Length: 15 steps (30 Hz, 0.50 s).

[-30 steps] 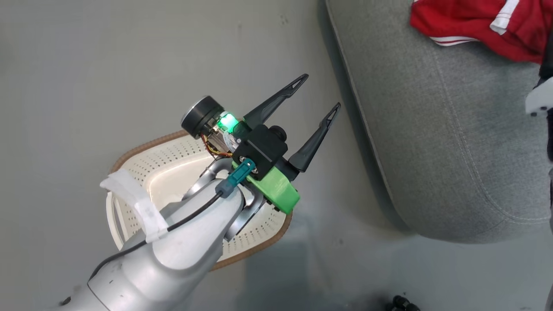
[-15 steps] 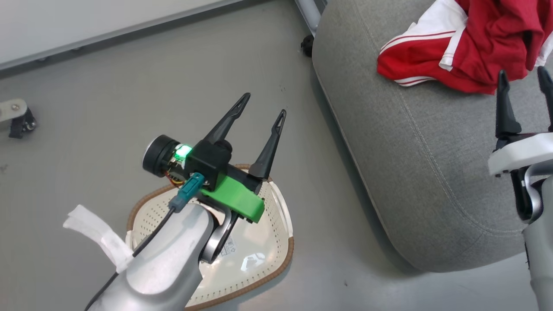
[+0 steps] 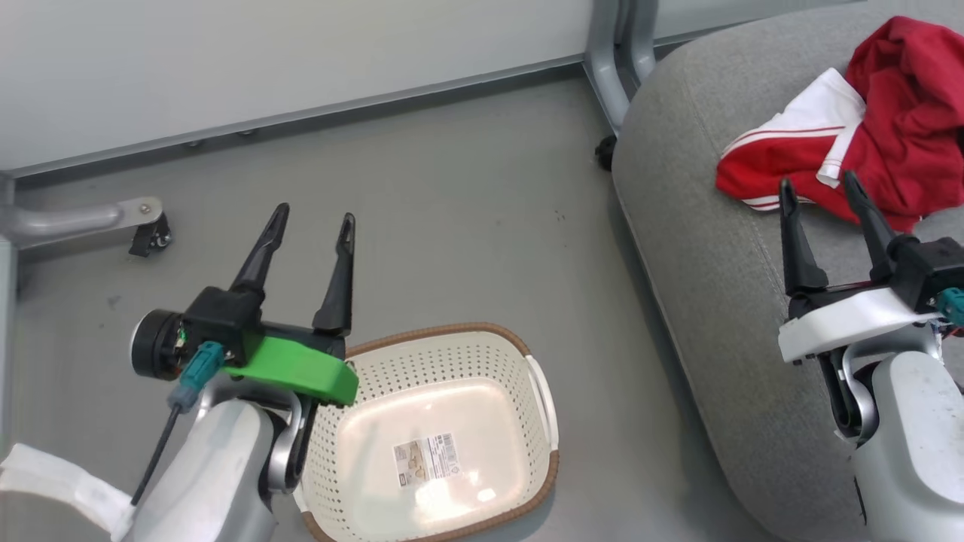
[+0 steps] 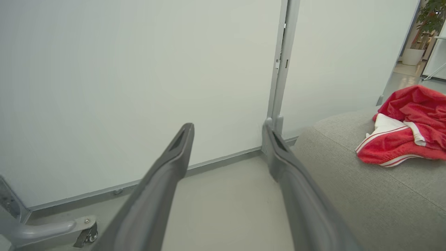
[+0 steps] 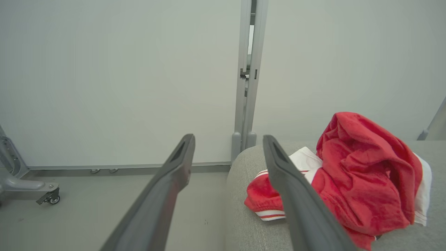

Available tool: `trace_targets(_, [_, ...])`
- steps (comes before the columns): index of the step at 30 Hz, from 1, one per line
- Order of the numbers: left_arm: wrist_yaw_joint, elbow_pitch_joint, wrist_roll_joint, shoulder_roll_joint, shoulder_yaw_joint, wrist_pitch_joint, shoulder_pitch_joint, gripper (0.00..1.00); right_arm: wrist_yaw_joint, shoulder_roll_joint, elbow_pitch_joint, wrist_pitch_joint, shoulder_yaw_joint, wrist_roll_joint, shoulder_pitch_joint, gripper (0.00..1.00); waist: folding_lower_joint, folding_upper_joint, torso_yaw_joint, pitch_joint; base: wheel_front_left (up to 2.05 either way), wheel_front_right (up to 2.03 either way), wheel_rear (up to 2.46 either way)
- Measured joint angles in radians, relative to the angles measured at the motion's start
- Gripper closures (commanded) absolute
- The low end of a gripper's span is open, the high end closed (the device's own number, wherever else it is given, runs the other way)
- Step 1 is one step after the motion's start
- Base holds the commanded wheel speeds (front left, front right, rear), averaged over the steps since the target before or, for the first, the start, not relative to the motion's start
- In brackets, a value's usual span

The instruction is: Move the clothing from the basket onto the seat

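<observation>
Right at the robot's feet, the basket [image 3: 440,331] stands upright on the grey floor [image 3: 467,211], mouth up. It's cream perforated plastic with rounded corners and a brown woven-look rim. On its glossy bottom is a small label [image 3: 426,459] with a barcode and a little picture, the print too small to read. The basket's long axis runs across the head view, slightly tipped, with a white handle [image 3: 544,399] on the end facing the seat.

Over its left corner is the left gripper [image 3: 315,214], a green bracket [image 3: 301,369] at its base. Its two long dark tapered fingers are spread wide, nothing between them, pointing toward the wall. On the right is the right gripper [image 3: 818,181] — fingers likewise well apart, gripping nothing, tips close to the clothing's near edge in the head view.

The seat [image 3: 723,316] is light-grey woven fabric with a fat rounded edge. And there's the clothing [image 3: 896,135], on the seat, well apart from the basket — a crumpled, soft red heap. Its white panel and thin white stripes lie toward the basket side, and the red bulk is mounded behind.

Beyond stand a smooth pale wall panel [image 3: 263,60], a grey metal post [image 3: 614,45] and a caster foot [image 3: 147,226].
</observation>
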State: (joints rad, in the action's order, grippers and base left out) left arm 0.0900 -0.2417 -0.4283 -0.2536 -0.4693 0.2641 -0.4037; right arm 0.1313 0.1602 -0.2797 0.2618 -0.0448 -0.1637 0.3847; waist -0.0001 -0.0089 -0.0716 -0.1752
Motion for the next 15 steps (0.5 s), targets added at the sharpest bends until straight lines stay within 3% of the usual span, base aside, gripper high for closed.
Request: trace_targets(15, [-0.03, 0.013, 0.072, 0.058, 0.227, 0.0, 0.225, 0.0, 0.0, -0.084, 0.044, 0.0, 0.072, 0.006, -0.149, 0.0, 0.0, 0.0, 0.113, 0.137, 0.0, 0.0, 0.0])
